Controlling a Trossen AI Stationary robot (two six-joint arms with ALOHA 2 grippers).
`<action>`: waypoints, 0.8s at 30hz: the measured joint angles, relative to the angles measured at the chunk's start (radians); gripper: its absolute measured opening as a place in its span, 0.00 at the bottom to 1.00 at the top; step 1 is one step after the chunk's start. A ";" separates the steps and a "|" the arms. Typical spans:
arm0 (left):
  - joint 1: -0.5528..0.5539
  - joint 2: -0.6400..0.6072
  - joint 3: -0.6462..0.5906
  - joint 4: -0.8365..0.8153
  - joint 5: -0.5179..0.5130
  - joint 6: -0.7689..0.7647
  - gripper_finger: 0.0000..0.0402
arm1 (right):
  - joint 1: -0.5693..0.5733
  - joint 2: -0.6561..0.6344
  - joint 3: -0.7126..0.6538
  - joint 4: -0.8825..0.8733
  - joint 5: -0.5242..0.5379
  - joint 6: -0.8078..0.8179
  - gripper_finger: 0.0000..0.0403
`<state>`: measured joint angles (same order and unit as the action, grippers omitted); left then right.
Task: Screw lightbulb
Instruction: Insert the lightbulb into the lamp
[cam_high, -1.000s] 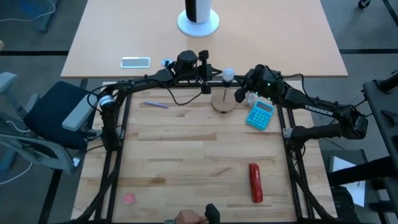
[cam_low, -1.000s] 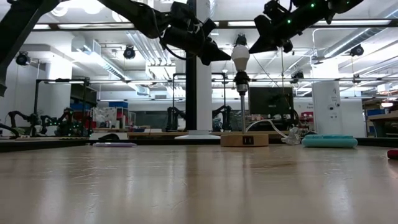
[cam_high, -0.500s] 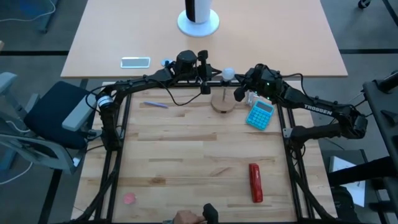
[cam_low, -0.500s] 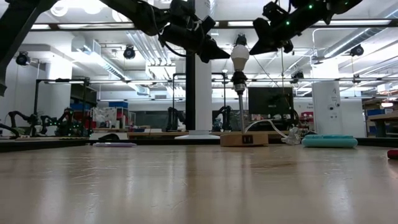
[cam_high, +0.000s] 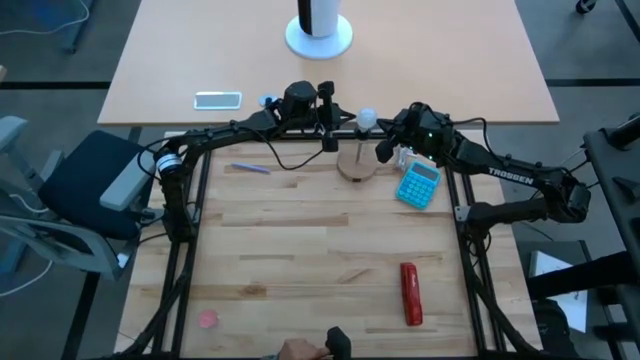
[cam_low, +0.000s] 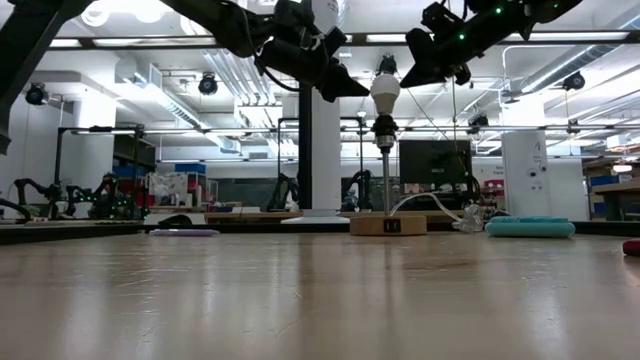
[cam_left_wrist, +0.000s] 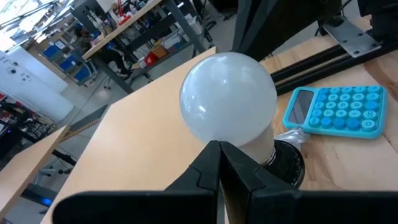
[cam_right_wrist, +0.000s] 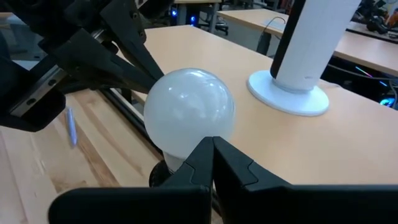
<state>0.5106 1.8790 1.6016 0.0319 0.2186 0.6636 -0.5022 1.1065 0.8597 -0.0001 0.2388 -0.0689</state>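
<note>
Wooden tabletop holds a post; the bulb sits on top, both pressed-together claws just beside it, so nearly done.

The lightbulb is seen as smooth frosted white glass with a soft sheen; the worktop is made of pale planked wood; the calculator is rendered in matt blue plastic.

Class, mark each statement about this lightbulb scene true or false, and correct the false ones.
1. The lightbulb sits on top of a thin post. True.
2. The post stands on a wooden disc. True.
3. The calculator is red. False: it is blue.
4. The left gripper is down by the red object. False: it is up by the lightbulb.
5. Both grippers' fingers are shut. True.
</note>
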 joint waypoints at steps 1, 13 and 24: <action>0.000 0.000 0.000 -0.002 0.000 0.000 0.00 | 0.000 0.000 0.000 0.001 0.000 0.000 0.01; 0.001 0.000 0.000 -0.015 0.000 0.000 0.00 | 0.000 0.001 0.002 0.002 0.000 0.009 0.01; 0.001 0.000 0.000 -0.024 0.000 0.000 0.00 | 0.000 0.002 0.002 0.001 -0.001 0.011 0.01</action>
<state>0.5114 1.8790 1.6016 0.0080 0.2188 0.6636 -0.5022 1.1080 0.8612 0.0006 0.2375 -0.0578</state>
